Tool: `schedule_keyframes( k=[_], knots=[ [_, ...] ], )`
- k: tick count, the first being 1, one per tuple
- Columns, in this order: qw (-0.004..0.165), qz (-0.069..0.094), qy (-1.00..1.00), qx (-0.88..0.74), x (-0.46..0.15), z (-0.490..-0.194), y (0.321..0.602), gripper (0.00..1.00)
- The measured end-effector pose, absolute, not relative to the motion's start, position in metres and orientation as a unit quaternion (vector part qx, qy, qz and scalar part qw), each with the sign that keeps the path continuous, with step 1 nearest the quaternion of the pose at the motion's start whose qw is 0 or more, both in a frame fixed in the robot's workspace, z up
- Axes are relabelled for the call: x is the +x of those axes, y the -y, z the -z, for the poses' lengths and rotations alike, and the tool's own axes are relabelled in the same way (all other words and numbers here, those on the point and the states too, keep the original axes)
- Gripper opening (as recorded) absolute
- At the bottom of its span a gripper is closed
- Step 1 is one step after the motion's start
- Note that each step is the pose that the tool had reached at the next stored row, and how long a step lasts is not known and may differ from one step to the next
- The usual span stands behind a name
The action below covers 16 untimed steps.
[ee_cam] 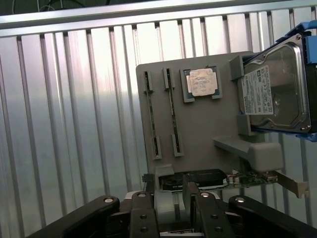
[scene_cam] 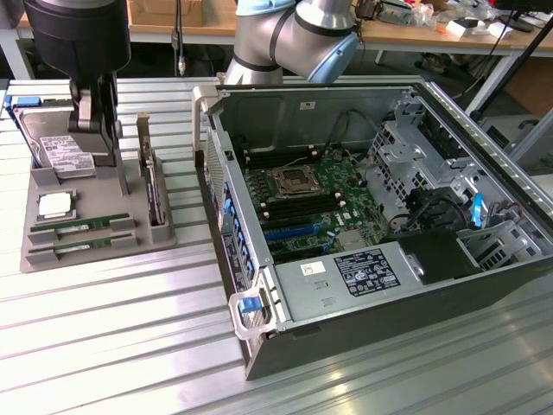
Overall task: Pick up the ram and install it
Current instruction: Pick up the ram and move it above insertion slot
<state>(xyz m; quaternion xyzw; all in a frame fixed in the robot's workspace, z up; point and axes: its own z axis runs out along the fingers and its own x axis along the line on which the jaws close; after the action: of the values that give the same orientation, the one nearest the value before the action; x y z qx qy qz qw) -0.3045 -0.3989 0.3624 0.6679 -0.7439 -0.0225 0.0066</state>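
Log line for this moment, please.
tool: open, empty, over tray | ram: two sticks seated in tray slots, untouched | case: open

Glare-streaked ribbed metal tabletop (scene_cam: 112, 346), cluttered wooden workbench (scene_cam: 415, 30) behind.

Inspection of the arm (scene_cam: 294, 35): thick tubular joints in brushed silver-grey, with one round end cap in light blue, seen just behind the computer case (scene_cam: 371, 199). The gripper (scene_cam: 97, 143), off the case's side toward the exterior view's left, has a glossy black cylindrical housing above matt black links. In the wrist view the gripper (ee_cam: 178, 198) shows black link bars with silver round-head screws at the pivots. One finger (ee_cam: 166, 210) carries a pale grey ribbed pad.
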Motion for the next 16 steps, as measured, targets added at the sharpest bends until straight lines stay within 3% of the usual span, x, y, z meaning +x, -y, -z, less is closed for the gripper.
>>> schedule_keyframes(
  k=[16],
  knots=[
    [0.007, 0.023, 0.744, 0.668, -0.3045, -0.3543, 0.3989, 0.36]
  ],
)
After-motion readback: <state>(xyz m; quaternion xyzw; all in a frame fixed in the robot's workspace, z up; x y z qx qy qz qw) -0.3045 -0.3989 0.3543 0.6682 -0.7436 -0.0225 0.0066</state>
